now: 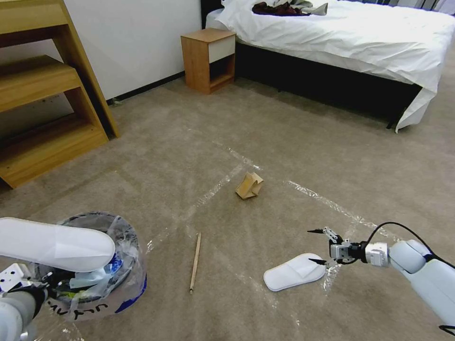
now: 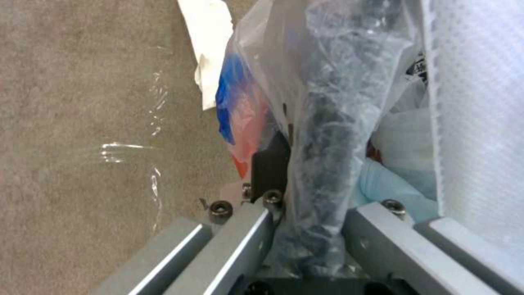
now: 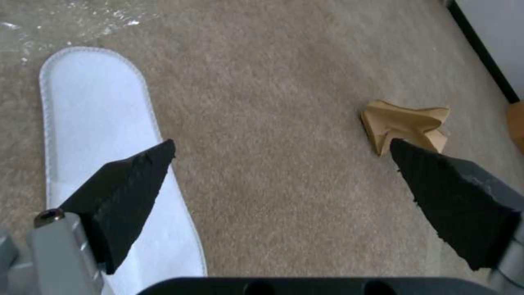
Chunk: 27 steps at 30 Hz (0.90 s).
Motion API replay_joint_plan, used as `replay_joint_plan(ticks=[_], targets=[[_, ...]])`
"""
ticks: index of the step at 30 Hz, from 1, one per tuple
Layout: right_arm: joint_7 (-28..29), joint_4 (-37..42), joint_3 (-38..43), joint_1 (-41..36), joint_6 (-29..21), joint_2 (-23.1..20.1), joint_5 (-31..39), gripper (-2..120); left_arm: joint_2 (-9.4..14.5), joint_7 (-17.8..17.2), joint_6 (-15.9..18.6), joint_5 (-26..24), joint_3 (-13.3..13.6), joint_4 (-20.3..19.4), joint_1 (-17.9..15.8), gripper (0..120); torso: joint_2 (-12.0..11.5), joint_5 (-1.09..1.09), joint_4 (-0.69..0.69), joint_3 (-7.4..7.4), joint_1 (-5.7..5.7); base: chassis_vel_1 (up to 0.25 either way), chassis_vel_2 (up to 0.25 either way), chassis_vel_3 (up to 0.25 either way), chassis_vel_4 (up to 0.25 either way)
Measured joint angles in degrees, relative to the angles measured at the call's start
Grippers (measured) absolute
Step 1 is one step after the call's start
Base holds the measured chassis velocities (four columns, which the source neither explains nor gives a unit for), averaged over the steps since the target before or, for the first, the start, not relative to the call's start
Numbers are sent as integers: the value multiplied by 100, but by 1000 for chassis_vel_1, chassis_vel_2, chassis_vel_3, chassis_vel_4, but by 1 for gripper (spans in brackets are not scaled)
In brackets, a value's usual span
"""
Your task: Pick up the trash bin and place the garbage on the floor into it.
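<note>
**One slipper binned, three pieces of litter left on the carpet**

Three pieces of garbage were seen on the beige short-pile carpet floor (image 1: 294, 142) with its strips of shiny clear tape: a flat white slipper (image 1: 294, 277), a thin wooden stick (image 1: 195, 262) and a crumpled piece of folded brown cardboard (image 1: 250, 185). The small round dark trash bin (image 1: 102, 265), lined with a crinkly clear plastic bag bearing black lettering and a blue patch, was held at the robot's left, low and near its body. Its rim was clamped between the fingers of the left gripper (image 2: 314, 229), the bag pinched along with it. A second white slipper (image 1: 57, 244) lay across the bin's mouth, overhanging the rim rather than sunk inside.

The right gripper (image 1: 318, 246) was spread wide just beside the slipper on the floor, with one fingertip (image 3: 128, 192) above the slipper's edge and the other over bare carpet.

Several risks could be judged from this. The slipper is thin and lies flat, so the tips might be closed on carpet pile and slide off it. The slipper across the bin could be tipped out if the bin were tilted, and it leaves little of the opening free for the next piece. The slick bag might also let the rim slip in the grip.
</note>
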Motion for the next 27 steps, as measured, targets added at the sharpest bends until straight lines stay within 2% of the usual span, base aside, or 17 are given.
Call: replay_joint_plan(ticks=[7,17,27], targets=[[-46,-129,-16,-40,-11,123,212,100,12,-8,0,2,7,23,13,0,0,3,1,0,0,0,0,0,0],[-484,-236,-29,0,-11,113,96,100,15,-31,-2,8,19,5,27,0,0,2,0,0,0,0,0,0,0],[-1510,-420,-545,661,-11,186,21,100,-98,-21,-3,76,45,1,26,0,0,0,1,0,0,0,0,0,0]])
